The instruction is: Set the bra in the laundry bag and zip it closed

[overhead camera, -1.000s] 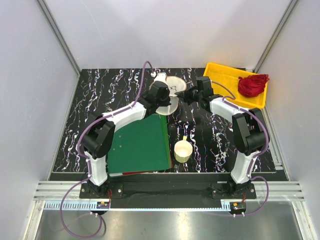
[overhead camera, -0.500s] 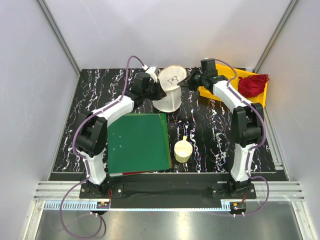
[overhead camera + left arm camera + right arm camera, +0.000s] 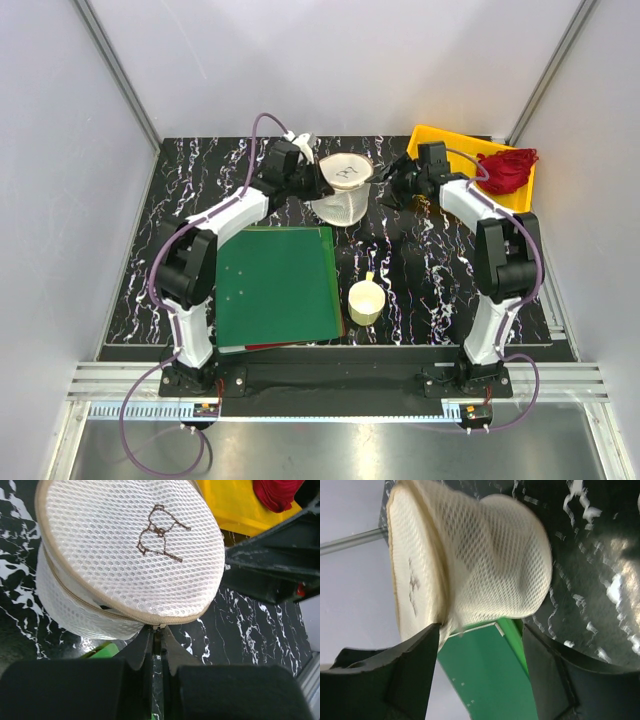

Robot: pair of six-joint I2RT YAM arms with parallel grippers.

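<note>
Nearest to the arm bases, on the black marbled table, a cream cup with its handle turned to the far side, just right of a green folder lying flat.

Farther out, past the far edge of the folder, the laundry bag, between the two grippers. Round, cream-white, of mesh, tilted, the flat face with a brown stitched mark turned upward, the soft body sagging below toward the table. Resting on the table or just above it: cannot tell.

Left gripper: closed tightly, fingers pressed together with almost no gap, pinching the beige rim of the bag at the edge nearest to it. Along that rim, the zipper mostly shut, with one small dark opening at the side.

Right gripper: spread wide, holding nothing. Black fingers well apart, the bag beyond their tips. One tip just beside the rim of the flat face, touching or not, hard to say. The other tip near the mesh body.

Farthest, in the right back corner, a yellow tray with a red cloth bunched at its right end.
</note>
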